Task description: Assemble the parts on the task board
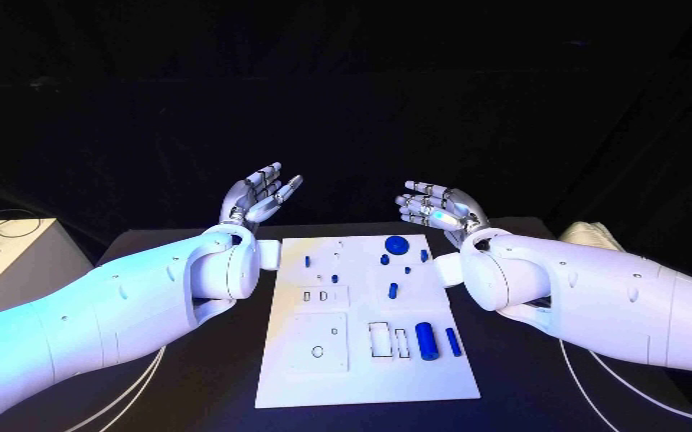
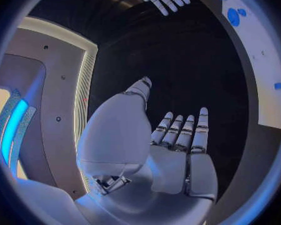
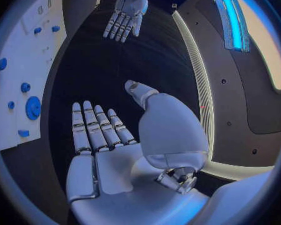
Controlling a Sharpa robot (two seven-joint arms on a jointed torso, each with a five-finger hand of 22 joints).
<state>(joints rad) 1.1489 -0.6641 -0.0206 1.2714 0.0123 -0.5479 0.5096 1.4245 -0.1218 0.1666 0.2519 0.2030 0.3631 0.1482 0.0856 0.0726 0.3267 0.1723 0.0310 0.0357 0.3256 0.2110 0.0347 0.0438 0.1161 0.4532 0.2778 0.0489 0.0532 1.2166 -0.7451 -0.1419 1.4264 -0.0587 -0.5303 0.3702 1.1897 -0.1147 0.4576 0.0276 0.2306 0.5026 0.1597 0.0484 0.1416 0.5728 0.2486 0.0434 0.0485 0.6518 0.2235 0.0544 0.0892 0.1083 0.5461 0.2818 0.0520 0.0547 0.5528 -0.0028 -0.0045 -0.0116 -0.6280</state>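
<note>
The white task board (image 1: 361, 372) lies in the middle of the black table. Small blue parts rest on it: a round disc (image 1: 397, 245) near its far edge, a thick peg (image 1: 427, 336) and a thin bar (image 1: 453, 342) toward the near right. My left hand (image 1: 260, 195) is raised beyond the board's far left corner, fingers spread, holding nothing. My right hand (image 1: 438, 206) hangs beyond the far right corner, palm sideways, fingers apart, empty. The left wrist view shows the left hand (image 2: 172, 145) flat and open, the right wrist view the same for the right hand (image 3: 109, 145).
The board (image 3: 28, 50) carries several recessed slots and holes, including a square plate (image 1: 319, 340) at the near left. Black table (image 1: 188, 392) surrounds it on both sides. Pale objects sit at the table's far left (image 1: 22, 242) and far right (image 1: 591, 234) edges.
</note>
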